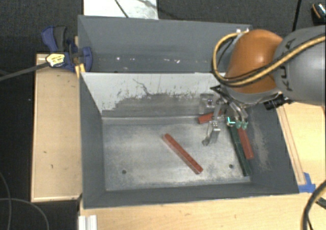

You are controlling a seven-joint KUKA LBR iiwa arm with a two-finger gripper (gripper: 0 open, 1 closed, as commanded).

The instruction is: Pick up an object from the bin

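Bare bin floor [133, 159] left of red bar [182, 153]

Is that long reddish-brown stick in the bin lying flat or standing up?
Lying flat: the stick stretches diagonally along the bin floor, its whole length showing.

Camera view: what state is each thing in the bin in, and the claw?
Red-brown flat stick: lies flat and diagonal on the bin floor, apart from the claw.
Dark green stick: lies along the right wall.
Red-orange strip: lies close beside the green stick.
Small red piece: at the foot of the back wall, next to the claw.
Claw: low in the bin's right part.
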